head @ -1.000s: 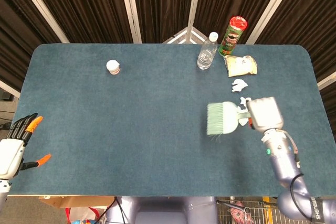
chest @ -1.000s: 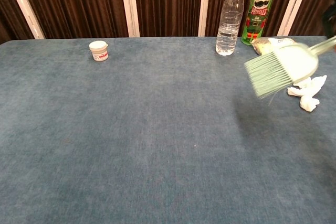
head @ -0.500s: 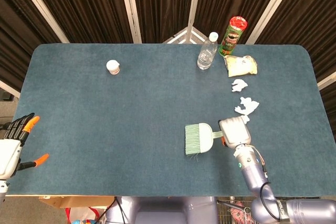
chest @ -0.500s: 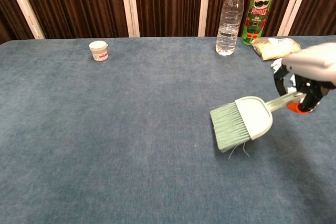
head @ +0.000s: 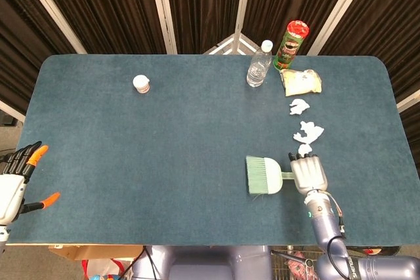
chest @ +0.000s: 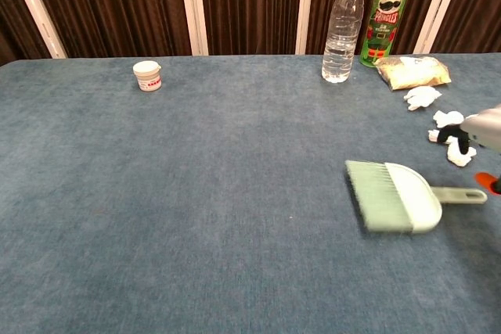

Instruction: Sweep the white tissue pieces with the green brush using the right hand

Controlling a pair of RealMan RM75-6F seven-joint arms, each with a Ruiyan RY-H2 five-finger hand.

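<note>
The green brush (head: 263, 175) (chest: 390, 196) lies flat on the blue table, bristles to the left, handle pointing right toward my right hand (head: 308, 174) (chest: 487, 129). In the chest view the handle's end shows free, with the hand just above and to the right of it and no finger around it. White tissue pieces lie beyond the hand: one (head: 299, 105) (chest: 423, 97) near the snack bag, and another (head: 308, 132) (chest: 448, 119) closer in. My left hand (head: 16, 181) hovers off the table's left front corner, fingers spread, holding nothing.
At the back right stand a clear water bottle (head: 258, 65) (chest: 342, 27) and a green Pringles can (head: 289, 45) (chest: 389, 15), with a snack bag (head: 301, 81) (chest: 412, 72) beside them. A small white jar (head: 141, 84) (chest: 147, 76) sits at the back left.
The right hand swung the brush from beside the tissue toward the table's front, then back slightly right. The brush went from held in the air to lying flat. The left hand barely moved.
</note>
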